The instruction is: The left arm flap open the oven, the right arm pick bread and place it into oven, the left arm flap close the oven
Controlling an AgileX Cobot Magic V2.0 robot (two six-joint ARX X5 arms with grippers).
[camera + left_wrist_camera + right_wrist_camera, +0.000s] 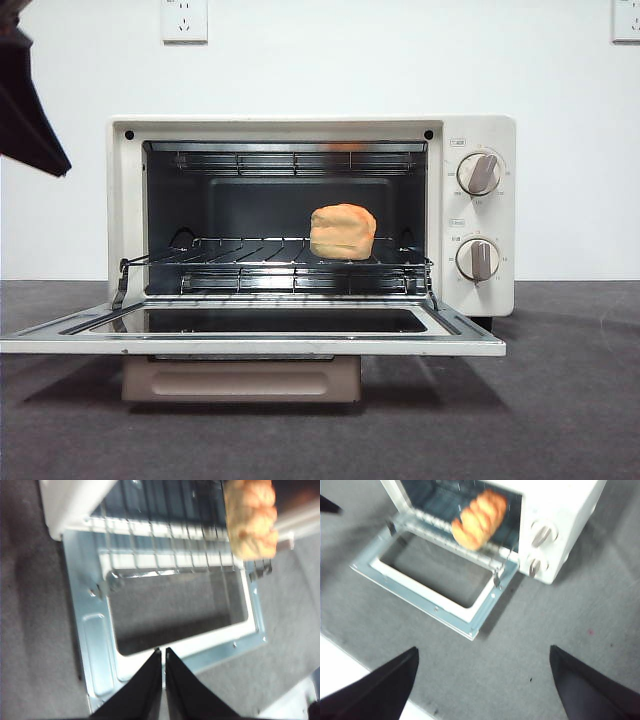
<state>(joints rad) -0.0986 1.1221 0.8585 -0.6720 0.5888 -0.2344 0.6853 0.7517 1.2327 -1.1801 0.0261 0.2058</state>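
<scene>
Counting: one oven (310, 215), one bread (343, 231), two knobs (479, 173)
Bread: on rack (270, 258), right of middle
Door (250, 330): flapped down flat
Left gripper (163, 652): together, above door edge
Right gripper (482, 672): apart, holding nothing, away from oven
Surface: dark grey table (560, 400)
Room: white wall (330, 60), two sockets (184, 20)

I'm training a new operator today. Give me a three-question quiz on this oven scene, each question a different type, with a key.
1. True or false: the oven door is shut.
2. The bread rests on: A) the rack B) the door C) the table.
3. Fill in: the left claw hangs over the door's ____ edge.

Key: 1 false, the door lies open and flat; 2 A; 3 outer. The right claw is open above the table, holding nothing.
</scene>
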